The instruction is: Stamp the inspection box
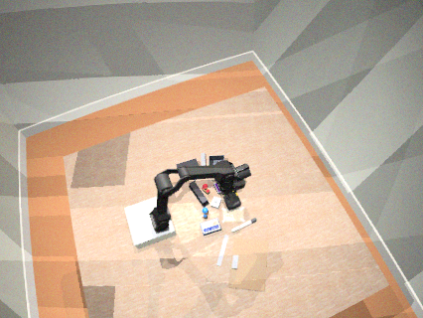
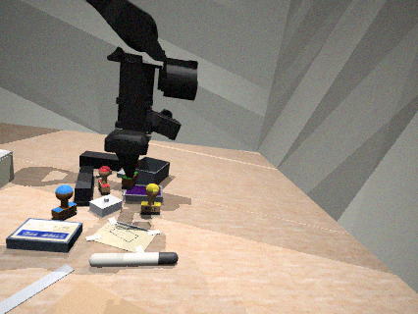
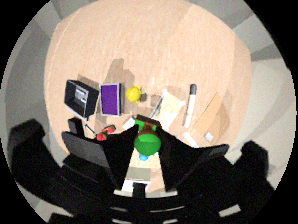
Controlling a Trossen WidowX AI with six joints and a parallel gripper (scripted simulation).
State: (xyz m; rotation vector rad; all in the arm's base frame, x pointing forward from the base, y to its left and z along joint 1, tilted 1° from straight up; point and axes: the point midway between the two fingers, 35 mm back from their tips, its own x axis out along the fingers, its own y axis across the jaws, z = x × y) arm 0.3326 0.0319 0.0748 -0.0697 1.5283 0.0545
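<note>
My gripper (image 2: 129,170) (image 3: 147,128) is shut on the green-knobbed stamp (image 2: 130,183) (image 3: 147,145), held upright with its wooden body below the knob. In the exterior view it hangs by the back left of the open purple ink pad (image 2: 142,191) (image 3: 110,99); the wrist view shows the pad to its upper left. The exact gap is hard to tell. The cream card (image 2: 125,237) (image 3: 172,107), taped at its corners, lies nearer the exterior camera. Its printed lines show, but I cannot read them. The stamp's face is hidden.
A yellow stamp (image 2: 152,198) (image 3: 133,94) stands beside the pad. A red stamp (image 2: 104,181), blue stamp (image 2: 64,201), white block (image 2: 106,205) and blue-labelled box (image 2: 44,235) (image 1: 211,228) are left. A black tray (image 2: 154,170) is behind; a marker (image 2: 132,259) (image 1: 243,225) lies in front.
</note>
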